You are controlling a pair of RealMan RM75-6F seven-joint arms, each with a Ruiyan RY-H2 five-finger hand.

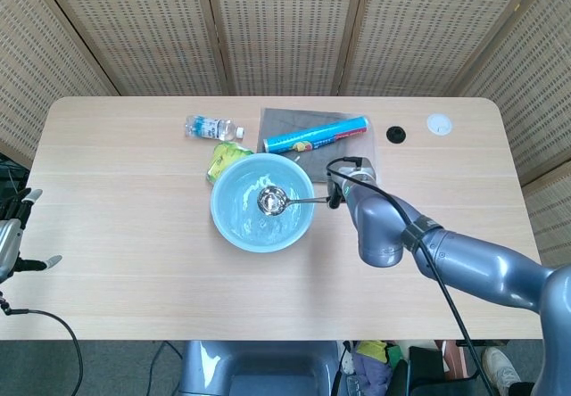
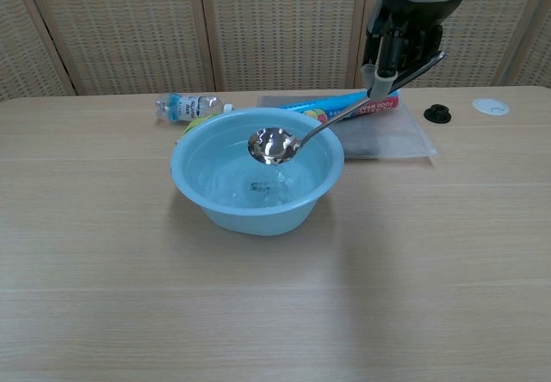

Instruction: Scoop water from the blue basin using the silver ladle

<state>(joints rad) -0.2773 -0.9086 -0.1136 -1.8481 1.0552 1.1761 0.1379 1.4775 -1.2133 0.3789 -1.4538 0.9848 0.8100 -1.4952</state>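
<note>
Already the scoop itself looks done. At the far left edge of the head view the left hand (image 1: 13,235) hangs off the table with its fingers apart and nothing in them. Toward the middle of both views sits the blue basin (image 2: 194,184), water in its bottom. The bowl of the silver ladle (image 2: 274,145) is clear of the water surface, roughly level with the rim and above the basin's middle, and it glints as if full (how full cannot be told). Its handle slants up to the upper right of the chest view, where the right hand (image 2: 405,33) grips it, fingers closed round the shaft. What is left, I judge, is only keeping the ladle level.
</note>
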